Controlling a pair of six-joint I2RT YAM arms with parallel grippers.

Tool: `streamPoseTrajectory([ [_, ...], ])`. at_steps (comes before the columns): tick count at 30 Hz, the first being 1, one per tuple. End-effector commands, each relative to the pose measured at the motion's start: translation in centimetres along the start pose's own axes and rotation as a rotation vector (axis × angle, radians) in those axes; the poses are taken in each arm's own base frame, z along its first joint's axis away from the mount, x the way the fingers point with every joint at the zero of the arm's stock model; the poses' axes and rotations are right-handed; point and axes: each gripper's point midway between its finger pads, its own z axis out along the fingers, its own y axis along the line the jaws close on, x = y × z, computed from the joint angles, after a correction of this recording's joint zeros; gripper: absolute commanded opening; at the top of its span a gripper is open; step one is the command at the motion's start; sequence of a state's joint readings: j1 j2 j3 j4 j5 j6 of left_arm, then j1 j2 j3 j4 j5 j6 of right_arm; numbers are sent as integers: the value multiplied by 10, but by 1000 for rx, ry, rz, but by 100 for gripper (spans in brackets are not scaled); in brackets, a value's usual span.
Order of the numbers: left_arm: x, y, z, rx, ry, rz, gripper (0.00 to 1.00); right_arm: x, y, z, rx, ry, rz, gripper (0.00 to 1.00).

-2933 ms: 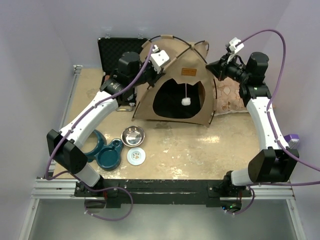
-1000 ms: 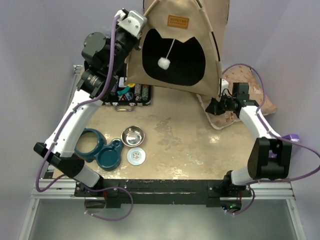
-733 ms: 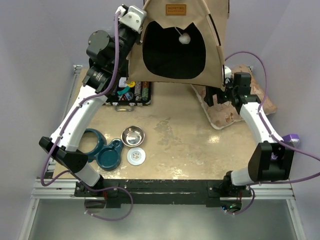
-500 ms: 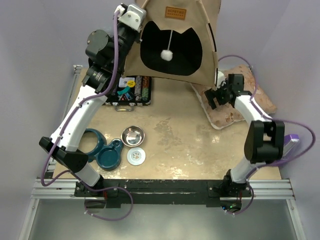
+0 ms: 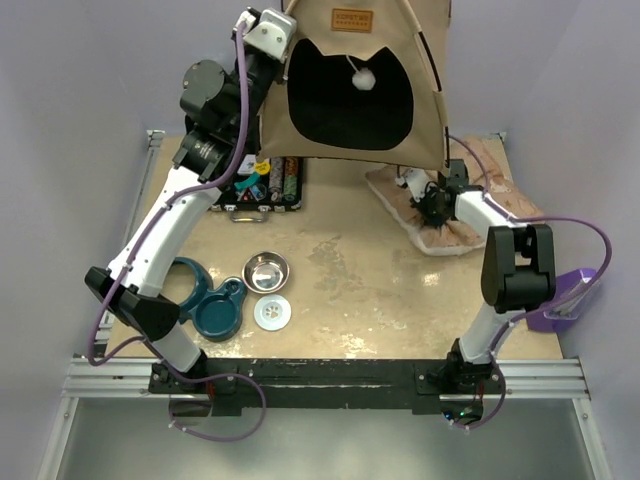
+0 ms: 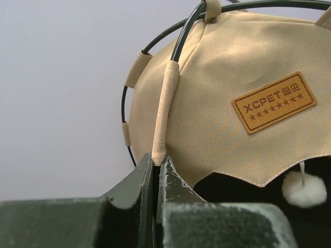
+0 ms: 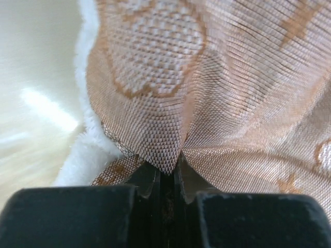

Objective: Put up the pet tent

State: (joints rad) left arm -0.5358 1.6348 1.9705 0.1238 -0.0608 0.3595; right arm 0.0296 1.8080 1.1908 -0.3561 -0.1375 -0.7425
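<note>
The pet tent (image 5: 350, 80), a tan canvas teepee with a black arched doorway, hangs lifted above the back of the table. My left gripper (image 5: 280, 50) holds its left edge. In the left wrist view the left gripper (image 6: 156, 159) is shut on the tan pole sleeve (image 6: 164, 108), with the brown label (image 6: 274, 102) and the white pom-pom (image 6: 305, 187) to its right. My right gripper (image 5: 425, 195) sits low under the tent's right corner, at the beige patterned pillow (image 5: 470, 215). In the right wrist view the right gripper (image 7: 169, 168) pinches a fold of the pillow (image 7: 207, 77) fabric.
An open black case (image 5: 262, 185) of small tools lies under the tent's left side. A steel bowl (image 5: 266, 271), teal double bowl (image 5: 205, 305) and white disc (image 5: 272, 313) sit at front left. A purple object (image 5: 560, 295) sits at the right edge.
The tent went from standing on the table to held high by my left gripper. My right gripper dropped to the pillow, closed on its fabric and dragged it leftward.
</note>
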Motion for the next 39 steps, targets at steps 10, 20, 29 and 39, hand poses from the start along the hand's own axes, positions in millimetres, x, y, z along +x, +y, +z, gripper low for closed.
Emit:
streamPoseTrajectory([
  [10, -50, 11, 23, -65, -255, -125, 0, 14, 268, -113, -783, 128, -403, 0],
  [20, 21, -58, 32, 116, -151, -254, 0, -8, 340, -157, -942, 37, -577, 0],
  [29, 105, -155, 16, 321, -87, -275, 0, -43, 381, -168, -946, -37, -621, 0],
  [39, 142, -170, 0, 447, 25, -278, 70, -80, 364, -168, -774, -173, -555, 56],
])
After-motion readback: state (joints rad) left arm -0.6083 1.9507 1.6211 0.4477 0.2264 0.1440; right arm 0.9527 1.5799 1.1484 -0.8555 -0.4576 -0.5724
